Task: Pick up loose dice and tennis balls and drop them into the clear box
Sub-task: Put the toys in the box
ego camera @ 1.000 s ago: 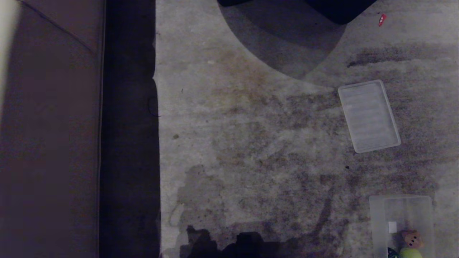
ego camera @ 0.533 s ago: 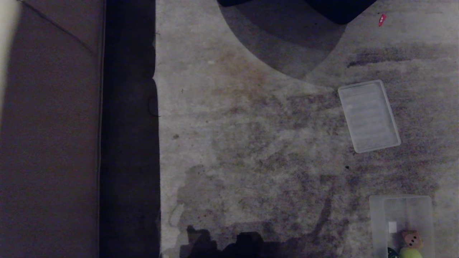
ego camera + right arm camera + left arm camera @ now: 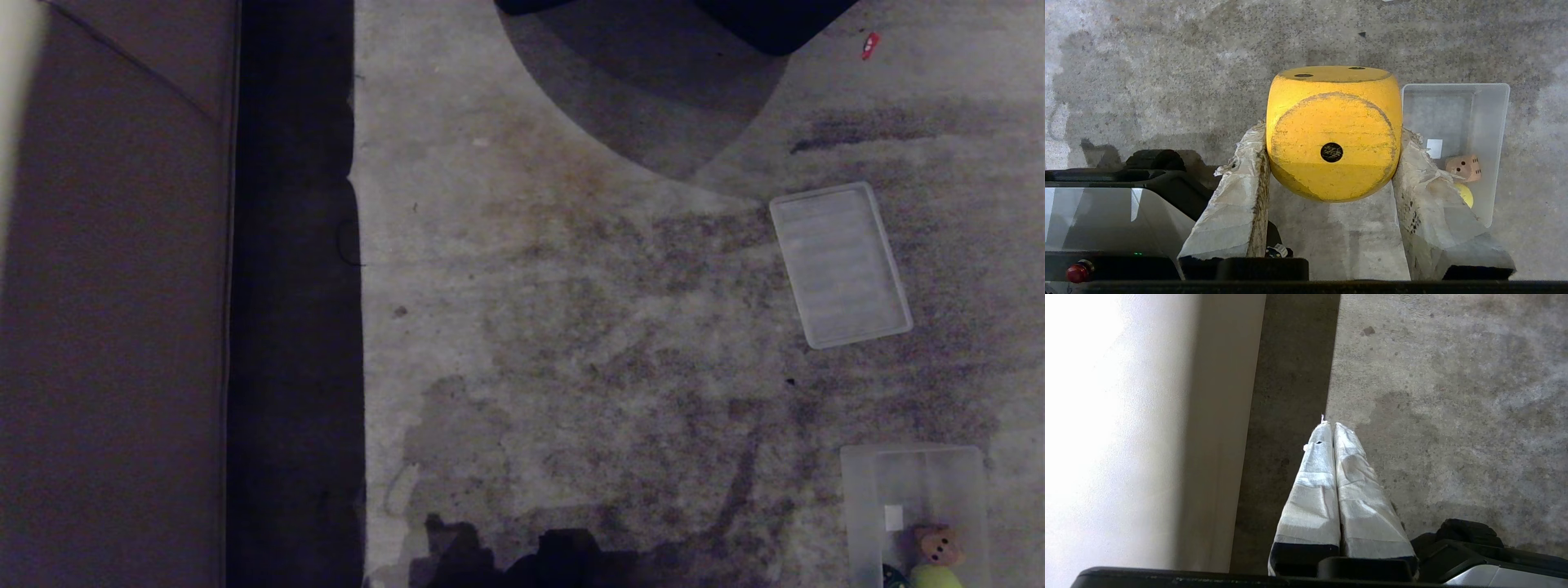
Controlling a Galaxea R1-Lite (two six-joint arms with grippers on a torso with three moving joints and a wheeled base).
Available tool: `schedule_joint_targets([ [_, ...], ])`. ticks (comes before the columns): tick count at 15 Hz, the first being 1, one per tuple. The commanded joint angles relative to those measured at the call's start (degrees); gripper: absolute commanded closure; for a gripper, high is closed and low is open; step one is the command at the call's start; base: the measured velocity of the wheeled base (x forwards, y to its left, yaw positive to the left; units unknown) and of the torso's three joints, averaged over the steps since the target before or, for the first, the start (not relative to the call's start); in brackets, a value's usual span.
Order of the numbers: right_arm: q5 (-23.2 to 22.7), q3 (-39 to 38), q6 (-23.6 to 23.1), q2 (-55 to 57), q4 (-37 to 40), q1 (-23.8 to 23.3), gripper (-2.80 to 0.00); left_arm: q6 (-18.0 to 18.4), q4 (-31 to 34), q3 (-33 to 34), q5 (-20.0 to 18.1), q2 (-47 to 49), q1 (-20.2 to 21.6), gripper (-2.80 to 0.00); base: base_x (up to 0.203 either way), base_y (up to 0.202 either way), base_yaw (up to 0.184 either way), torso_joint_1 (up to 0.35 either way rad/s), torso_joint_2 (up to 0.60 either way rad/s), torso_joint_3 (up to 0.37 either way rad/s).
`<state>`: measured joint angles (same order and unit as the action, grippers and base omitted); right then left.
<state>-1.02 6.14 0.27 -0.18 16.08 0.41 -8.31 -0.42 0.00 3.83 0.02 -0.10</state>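
1. head view: neither arm shows. the clear box [image 3: 914, 514] sits on the stained floor [image 3: 571, 327] at the near right, cut off by the frame's edge. inside it, a brown die [image 3: 939, 545] and a tennis ball [image 3: 933, 578] at the near end. the flat ribbed lid [image 3: 841, 263] lies farther off on the right, well apart from the box. a small red scrap [image 3: 871, 45] lies at the far right. no loose dice or balls visible on the open floor here.

2. left wrist view: the left gripper [image 3: 1333, 426] hangs over the floor beside a pale wall [image 3: 1126, 437], its wrapped fingers pressed together with nothing between them. reads as parked; no part in this step.

3. right wrist view: the right gripper [image 3: 1333, 134] clamps the yellow die [image 3: 1333, 132] between its two wrapped fingers, one-dot face toward the camera. the die is in the air, not over the box. the box lies just beside it on the floor, off to one side; the brown die [image 3: 1464, 167] and part of the ball [image 3: 1466, 194] show inside.

4. judgement, step in hand: carry to the box and release. to do it well, bring the die squarely over the box's open centre, clear of the rim. lower before opening, since a hard cube dropped from height may bounce out or knock the light box. release over the bare end, away from the die and ball.
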Motion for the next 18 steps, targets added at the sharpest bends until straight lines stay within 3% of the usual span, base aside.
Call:
schedule_joint_targets([
  [1, 0.0, 0.01, 0.0, 0.18, 0.09, 0.02, 0.0, -0.21, -0.02, 0.0, 0.01, 0.02, 0.01, 0.0, 0.0, 0.0, 0.0, 0.0, 0.0, 0.0],
  [5, 0.05, 0.01, 0.0, 0.18, 0.17, 0.02, 0.0, -0.21, -0.02, 0.0, 0.0, 0.06, 0.01, 0.0, 0.0, 0.0, 0.0, 0.002, 0.0, 0.035],
  [18, 0.05, 0.01, 0.0, 0.18, 0.09, 0.02, 0.0, -0.21, -0.02, 0.0, 0.04, -0.02, 0.01, 0.0, 0.0, 0.0, 0.0, 0.003, 0.0, 0.198],
])
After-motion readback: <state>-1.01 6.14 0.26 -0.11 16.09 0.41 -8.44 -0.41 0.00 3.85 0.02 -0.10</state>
